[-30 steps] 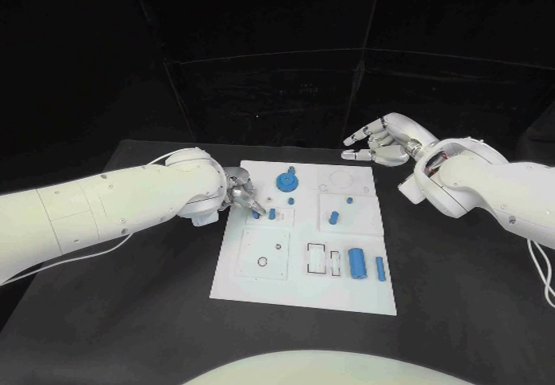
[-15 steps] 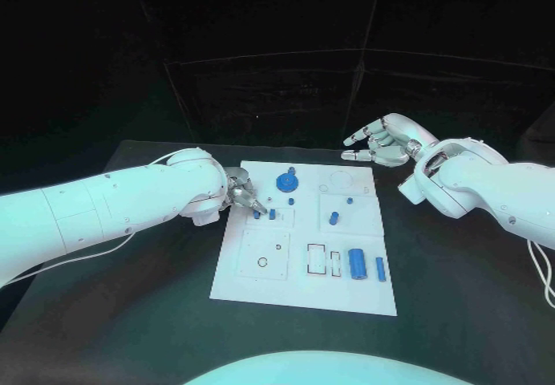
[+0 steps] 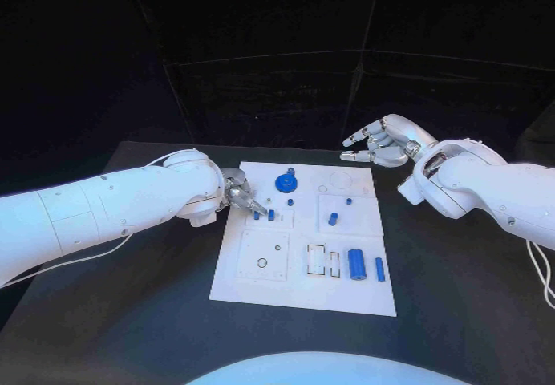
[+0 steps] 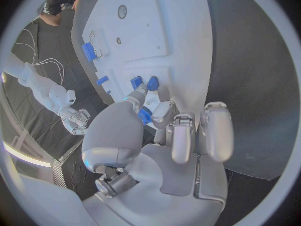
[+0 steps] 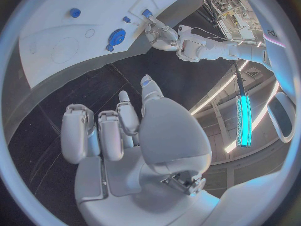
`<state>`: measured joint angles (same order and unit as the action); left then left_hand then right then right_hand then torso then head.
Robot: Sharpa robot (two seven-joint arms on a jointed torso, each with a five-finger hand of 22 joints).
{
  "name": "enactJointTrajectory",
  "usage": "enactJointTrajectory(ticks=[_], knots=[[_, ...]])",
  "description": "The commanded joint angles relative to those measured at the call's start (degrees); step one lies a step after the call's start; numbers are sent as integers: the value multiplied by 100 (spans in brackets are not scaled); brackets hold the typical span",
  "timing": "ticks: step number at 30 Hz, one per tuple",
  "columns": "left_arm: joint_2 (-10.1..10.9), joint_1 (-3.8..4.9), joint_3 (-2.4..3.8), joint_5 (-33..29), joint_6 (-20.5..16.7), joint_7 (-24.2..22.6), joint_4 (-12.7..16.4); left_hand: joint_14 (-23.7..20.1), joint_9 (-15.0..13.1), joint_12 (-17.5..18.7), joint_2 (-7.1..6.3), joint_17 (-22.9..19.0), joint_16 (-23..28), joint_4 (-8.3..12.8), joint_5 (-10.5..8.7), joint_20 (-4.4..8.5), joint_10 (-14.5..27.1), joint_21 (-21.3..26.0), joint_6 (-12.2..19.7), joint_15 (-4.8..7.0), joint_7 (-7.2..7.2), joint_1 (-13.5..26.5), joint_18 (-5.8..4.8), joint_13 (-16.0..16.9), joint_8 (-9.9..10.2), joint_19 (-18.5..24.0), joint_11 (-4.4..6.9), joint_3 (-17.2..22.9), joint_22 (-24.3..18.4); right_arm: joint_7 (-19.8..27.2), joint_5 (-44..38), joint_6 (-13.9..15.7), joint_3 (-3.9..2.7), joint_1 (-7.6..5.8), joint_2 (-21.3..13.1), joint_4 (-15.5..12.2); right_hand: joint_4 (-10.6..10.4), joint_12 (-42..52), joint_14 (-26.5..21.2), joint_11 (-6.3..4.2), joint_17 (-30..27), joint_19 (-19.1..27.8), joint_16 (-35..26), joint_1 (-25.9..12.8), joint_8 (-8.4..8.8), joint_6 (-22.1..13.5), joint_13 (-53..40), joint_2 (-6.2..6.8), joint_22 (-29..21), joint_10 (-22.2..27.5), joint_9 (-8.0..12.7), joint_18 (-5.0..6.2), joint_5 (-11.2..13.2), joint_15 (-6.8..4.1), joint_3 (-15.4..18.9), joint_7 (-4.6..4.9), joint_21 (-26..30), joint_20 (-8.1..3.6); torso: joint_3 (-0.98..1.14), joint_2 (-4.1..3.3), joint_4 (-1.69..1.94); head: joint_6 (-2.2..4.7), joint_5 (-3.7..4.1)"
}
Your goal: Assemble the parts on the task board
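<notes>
The black table (image 3: pixel 463 289) is taken up in its middle by the white task board (image 3: pixel 303 277), which lies flat between the two arms. On the board's near right part a large blue cylinder (image 3: pixel 358 264) is seen lying beside a slimmer blue bar (image 3: pixel 379 269), the two just apart, with rectangular outlined recesses (image 3: pixel 322 260) close on their left. A square outlined plate with a small hole (image 3: pixel 262 257) is marked on the near left part. Toward the far end a round blue gear-like part (image 3: pixel 285 182) is seated, and a small blue peg (image 3: pixel 332 217) stands in the right middle field.

The left hand (image 3: pixel 240 195) is held low over the board's left edge, its fingertips (image 4: pixel 152 93) brought together with nothing pinched between thumb and finger; two small blue pieces (image 3: pixel 264 214) stand on the board just under those fingertips. Much of that corner of the board is screened by the hand in the head view.

The right hand (image 3: pixel 382 143) is held above the table beyond the board's far right corner, well apart from every part, with its fingers loosely curled and apart and nothing held in them.
</notes>
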<state>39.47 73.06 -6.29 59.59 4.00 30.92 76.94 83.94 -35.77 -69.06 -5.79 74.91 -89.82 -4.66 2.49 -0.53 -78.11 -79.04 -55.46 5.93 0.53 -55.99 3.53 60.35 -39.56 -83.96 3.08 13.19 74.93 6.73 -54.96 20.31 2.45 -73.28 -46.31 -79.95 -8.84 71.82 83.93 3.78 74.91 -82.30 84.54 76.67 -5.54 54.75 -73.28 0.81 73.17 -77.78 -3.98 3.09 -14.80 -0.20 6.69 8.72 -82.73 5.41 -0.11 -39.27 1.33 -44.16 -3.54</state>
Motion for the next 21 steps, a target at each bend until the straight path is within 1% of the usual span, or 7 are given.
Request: enactJointTrajectory(ticks=[1, 4, 7, 14, 15, 19, 21], knots=[[51, 5, 5, -67, -296, -113, 59, 606, -15, 17, 34, 1509, -18, -51, 23, 50, 15, 30, 48, 31, 22, 42, -16, -36, -27, -89, 2, -115, 56, 60, -1, 14, -3, -11, 6, -6, -10, -21, 368, -3, 433, 35, -15, -8, -29, 3, 5, -33, -5, 28, 7, 37, -24, -45, 29, 0, 39, 4, -4, -2, 3, 2, -6], [118, 5, 7, -214, -517, -265, 103, 606, -25, 72, 106, 1509, -18, -119, 23, 52, 68, 74, 125, 29, 39, 21, -5, -107, -19, -70, -9, -226, 6, 58, 0, 12, -3, -11, 7, 1, -10, -21, 368, -3, 433, 35, -15, -8, -29, 3, 5, -33, -5, 28, 7, 37, -24, -45, 29, 0, 39, 4, -4, -2, 3, 5, -8], [183, 10, 8, -540, -738, -486, 132, 606, -9, 420, 254, 1509, -18, -220, 25, 38, 329, 165, 318, 3, 104, -10, 17, -550, 55, -28, -56, -310, -97, 51, 0, 11, -3, -11, 5, 7, -10, -21, 368, -3, 433, 35, -15, -8, -29, 3, 5, -33, -5, 28, 7, 37, -24, -45, 29, 0, 39, 4, -1, 0, 8, 6, 13], [309, 48, 9, -1140, -1162, -1075, 229, 606, 241, 1560, 448, 1509, -18, -297, 31, -144, 1389, 657, 1043, -237, 430, -401, 124, -1960, 471, 216, -350, -542, -645, 17, -1, -1, -3, -12, -3, 31, -14, -17, 368, -3, 432, 33, -16, -16, -29, 0, 1, -34, -2, 25, 8, 36, -28, -45, 38, 1, 38, 4, -4, -4, 7, 9, 21], [310, 54, 8, -1182, -1206, -1260, 230, 534, 289, 1676, 462, 1314, 117, -250, 32, -199, 1588, 974, 1122, -288, 490, -548, 195, -2076, 500, 384, -412, -564, -996, 14, -1, -1, -3, -12, -3, 34, -14, -17, 368, -3, 432, 33, -16, -16, -29, 0, 1, -34, -2, 25, 8, 36, -28, -45, 38, 1, 38, 4, 2, -2, 2, 11, 15], [233, 63, 5, -1223, -1343, -1997, 192, -417, 475, 2256, 459, -518, 1618, 139, 40, -362, 2452, 3261, 1416, -446, 690, -1304, 638, -2393, 674, 1664, -607, -417, -3378, 11, -1, -1, -3, -12, 0, 39, -14, -12, 367, -3, 431, 32, -17, -14, -29, 0, -3, -38, -1, 22, 7, 35, -35, -45, 39, 1, 38, 4, 6, -1, 4, 20, 30], [163, 63, 3, -1055, -1503, -2390, 161, -989, 638, 2726, 443, -1354, 2434, 387, 6, -434, 2837, 3579, 1452, -532, 756, -1750, 644, -2697, 822, 1873, -706, -224, -3565, 12, -1, -1, -3, -12, 7, 40, -14, -12, 367, -3, 431, 32, -17, -14, -29, 0, -3, -38, -1, 22, 7, 35, -35, -45, 39, 1, 38, 4, 3, -4, 2, 39, 45]])
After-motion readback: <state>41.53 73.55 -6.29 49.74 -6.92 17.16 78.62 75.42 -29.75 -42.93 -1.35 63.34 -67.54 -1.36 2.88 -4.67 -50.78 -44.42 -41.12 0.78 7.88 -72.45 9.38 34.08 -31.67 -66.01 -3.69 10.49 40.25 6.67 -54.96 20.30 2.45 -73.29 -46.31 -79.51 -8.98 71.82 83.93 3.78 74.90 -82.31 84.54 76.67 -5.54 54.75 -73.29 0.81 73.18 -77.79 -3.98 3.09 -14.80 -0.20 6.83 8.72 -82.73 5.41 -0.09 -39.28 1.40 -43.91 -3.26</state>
